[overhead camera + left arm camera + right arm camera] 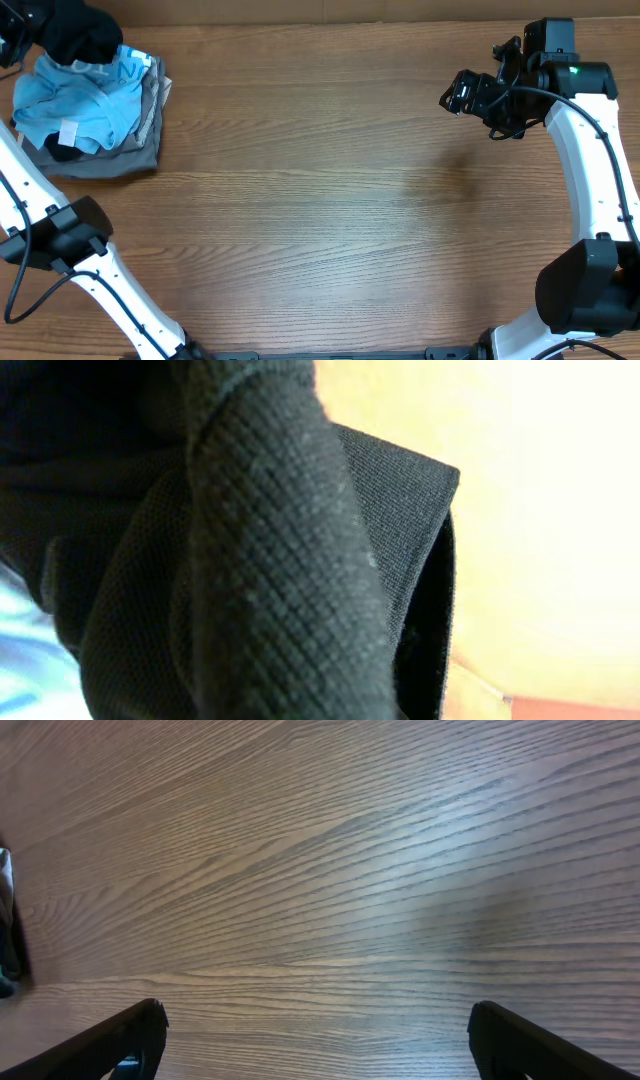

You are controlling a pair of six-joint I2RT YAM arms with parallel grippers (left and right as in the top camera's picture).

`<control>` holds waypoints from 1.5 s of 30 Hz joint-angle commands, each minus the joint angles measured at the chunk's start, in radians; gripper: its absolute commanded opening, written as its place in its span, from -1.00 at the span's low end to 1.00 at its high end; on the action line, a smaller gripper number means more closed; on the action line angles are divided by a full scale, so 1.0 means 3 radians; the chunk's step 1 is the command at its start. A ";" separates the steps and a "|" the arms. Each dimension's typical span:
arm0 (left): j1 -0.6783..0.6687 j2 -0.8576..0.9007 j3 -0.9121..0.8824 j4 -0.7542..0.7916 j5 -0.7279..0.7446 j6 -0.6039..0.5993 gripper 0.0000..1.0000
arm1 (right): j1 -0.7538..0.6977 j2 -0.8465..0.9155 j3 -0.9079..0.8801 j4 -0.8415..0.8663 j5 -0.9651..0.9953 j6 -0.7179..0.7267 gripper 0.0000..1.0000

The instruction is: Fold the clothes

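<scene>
Fabric looks soft, limp, light: clothes [85, 38] sit bunched far left at left gripper [30, 42], which is holding black cloth; right gripper [315, 1025] wide open, empty; pinch a hem corner.

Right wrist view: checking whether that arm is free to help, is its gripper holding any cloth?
No, the right gripper is open, its fingers wide apart with only the wooden table between them.

Lying at the far left corner of the wood-grain table [330, 200], crumpled light blue T-shirt [85, 100] heaped on top of a folded grey-tan garment [140, 150], both well inside the table's edge.
</scene>
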 commanded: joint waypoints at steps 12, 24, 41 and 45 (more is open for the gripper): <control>0.0024 0.0177 0.0001 -0.0604 -0.1165 0.0125 -0.75 | -0.0006 0.0015 -0.0027 0.0017 0.0025 -0.0014 1.00; 0.0075 0.0175 0.0001 -0.1447 -0.2407 0.0506 1.00 | -0.0006 0.0024 -0.0027 0.0046 0.0024 -0.0013 1.00; 0.0071 -0.0801 0.0046 -0.1428 -0.1633 0.0985 1.00 | 0.0148 -0.0127 0.0114 -0.0001 -0.0014 -0.0514 1.00; 0.0071 -0.1133 0.0046 -0.1424 -0.1504 0.0985 1.00 | 0.0197 -0.0402 0.0290 -0.0015 -0.0014 -0.0514 1.00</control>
